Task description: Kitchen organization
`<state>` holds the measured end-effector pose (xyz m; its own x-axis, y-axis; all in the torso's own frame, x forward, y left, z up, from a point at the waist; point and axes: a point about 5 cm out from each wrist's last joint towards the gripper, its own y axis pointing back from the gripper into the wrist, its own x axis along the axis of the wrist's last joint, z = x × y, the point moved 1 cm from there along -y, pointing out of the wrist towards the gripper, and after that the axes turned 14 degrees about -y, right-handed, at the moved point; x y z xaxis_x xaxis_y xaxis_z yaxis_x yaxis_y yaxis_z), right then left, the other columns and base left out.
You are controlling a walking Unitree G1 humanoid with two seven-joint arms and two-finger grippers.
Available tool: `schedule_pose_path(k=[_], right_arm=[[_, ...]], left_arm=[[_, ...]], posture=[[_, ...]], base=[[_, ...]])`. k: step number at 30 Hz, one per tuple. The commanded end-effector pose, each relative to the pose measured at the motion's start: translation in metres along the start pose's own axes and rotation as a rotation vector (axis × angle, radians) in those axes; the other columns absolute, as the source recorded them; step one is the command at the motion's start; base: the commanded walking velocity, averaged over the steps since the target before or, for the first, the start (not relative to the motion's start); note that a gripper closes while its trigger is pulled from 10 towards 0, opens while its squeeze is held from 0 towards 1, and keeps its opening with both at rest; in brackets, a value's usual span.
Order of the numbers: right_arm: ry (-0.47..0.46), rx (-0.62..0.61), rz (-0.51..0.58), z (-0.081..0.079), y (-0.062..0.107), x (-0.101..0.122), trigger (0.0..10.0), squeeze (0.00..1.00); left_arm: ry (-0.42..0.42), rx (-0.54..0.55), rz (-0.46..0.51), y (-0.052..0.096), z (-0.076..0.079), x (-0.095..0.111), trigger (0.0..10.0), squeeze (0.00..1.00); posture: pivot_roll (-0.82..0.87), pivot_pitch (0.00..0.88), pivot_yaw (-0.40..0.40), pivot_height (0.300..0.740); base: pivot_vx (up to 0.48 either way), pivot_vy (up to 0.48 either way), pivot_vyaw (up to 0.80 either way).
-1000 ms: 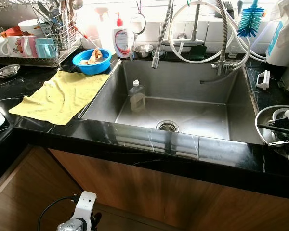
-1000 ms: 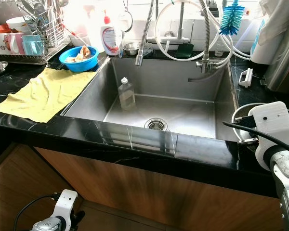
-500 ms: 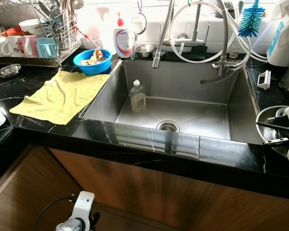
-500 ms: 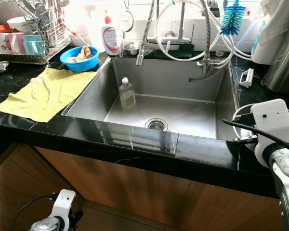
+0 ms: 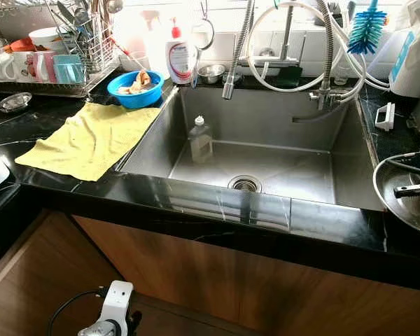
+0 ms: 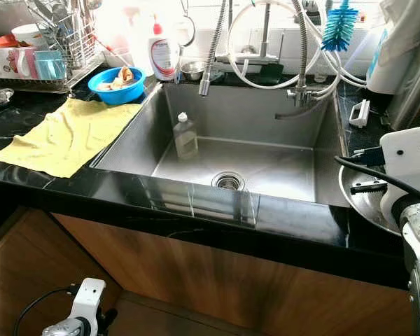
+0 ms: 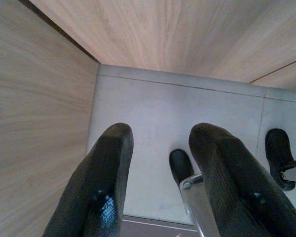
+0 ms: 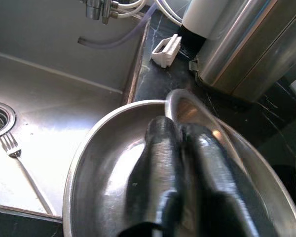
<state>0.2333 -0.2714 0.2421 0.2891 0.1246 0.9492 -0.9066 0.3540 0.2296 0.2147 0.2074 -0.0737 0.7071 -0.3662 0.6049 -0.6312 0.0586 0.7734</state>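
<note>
Holding the steel bowl by its rim at 3 o'clock of the sink, the right tool pinches narrow, probably for lifting; the left tool hangs wide, idle.

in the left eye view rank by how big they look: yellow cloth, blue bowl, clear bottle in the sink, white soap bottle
1. yellow cloth
2. blue bowl
3. white soap bottle
4. clear bottle

Brushed steel sink, glossy black counter, seemingly terry yellow cloth
</note>
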Motion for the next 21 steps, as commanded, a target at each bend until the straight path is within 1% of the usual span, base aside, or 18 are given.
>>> schedule_pose_path(k=[1, 9, 15, 16, 21], right_arm=[[-0.009, 0.000, 0.008, -0.0003, 0.0000, 0.0012, 10.0, 1.00], [-0.017, -0.012, 0.031, 0.0020, 0.0004, 0.0064, 10.0, 1.00], [-0.023, 0.006, 0.008, -0.0020, -0.0001, 0.0008, 10.0, 1.00], [-0.023, 0.011, 0.006, -0.0029, -0.0002, 0.0004, 10.0, 0.00], [-0.036, 0.019, 0.006, -0.0036, -0.0005, 0.0009, 10.0, 0.00]], left_arm=[[0.009, 0.006, -0.022, 0.0015, -0.0018, -0.0061, 10.0, 0.00], [0.019, 0.007, -0.022, 0.0009, -0.0003, -0.0052, 10.0, 0.00], [0.019, 0.006, -0.022, 0.0004, 0.0004, -0.0042, 10.0, 0.00], [0.019, 0.007, -0.022, 0.0004, 0.0002, -0.0040, 10.0, 0.00], [0.019, 0.010, -0.022, 0.0004, -0.0007, -0.0034, 10.0, 0.00]], posture=[[-0.26, 0.000, 0.081, 0.740], [-0.26, 0.000, 0.082, 0.740], [-0.26, 0.000, 0.081, 0.740], [-0.26, 0.000, 0.081, 0.740], [-0.26, 0.000, 0.081, 0.740]], base=[[0.000, 0.000, 0.00], [0.000, 0.000, 0.00], [0.000, 0.000, 0.00], [0.000, 0.000, 0.00], [0.000, 0.000, 0.00]])
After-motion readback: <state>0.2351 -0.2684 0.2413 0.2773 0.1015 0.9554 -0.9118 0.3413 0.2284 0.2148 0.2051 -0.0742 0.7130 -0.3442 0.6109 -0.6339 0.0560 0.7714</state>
